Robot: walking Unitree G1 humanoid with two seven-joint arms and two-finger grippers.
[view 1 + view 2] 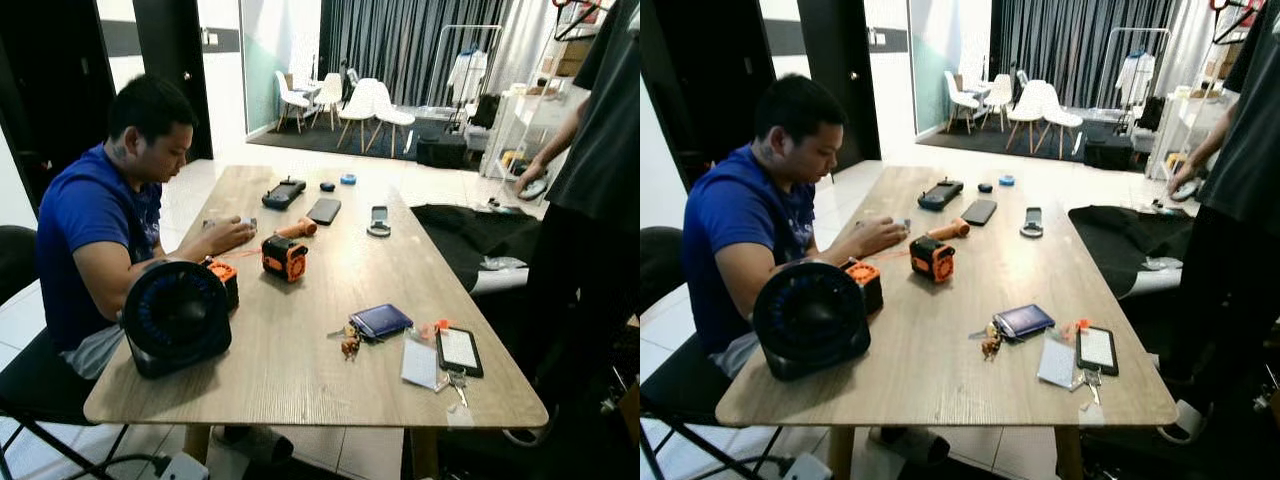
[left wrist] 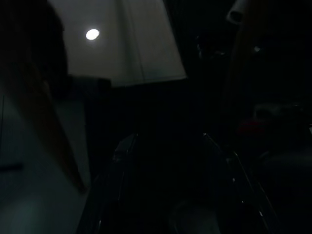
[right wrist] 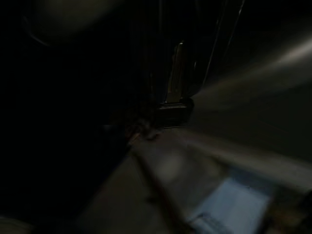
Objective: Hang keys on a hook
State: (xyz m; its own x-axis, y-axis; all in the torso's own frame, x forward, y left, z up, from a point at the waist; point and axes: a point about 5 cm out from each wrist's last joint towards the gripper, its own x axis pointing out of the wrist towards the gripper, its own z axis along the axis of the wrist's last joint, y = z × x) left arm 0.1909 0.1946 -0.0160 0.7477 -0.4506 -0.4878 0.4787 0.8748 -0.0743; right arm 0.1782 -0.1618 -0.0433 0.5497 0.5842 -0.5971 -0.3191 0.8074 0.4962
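Note:
A small bunch of silver keys lies on the wooden table near its front right corner, beside a black card holder. A second key bunch with a brown charm rests against a blue wallet a little to the left. Both arms are moving below the table, and their wrist views are very dark. The left wrist view gives only a pale panel and faint dark outlines. In the right wrist view there is blurred grey floor.
A seated person in a blue shirt works at the table's left side behind a black fan. Another person in black stands at the right. Orange tools, phones and remotes lie mid-table. Chairs and a clothes rack stand far back.

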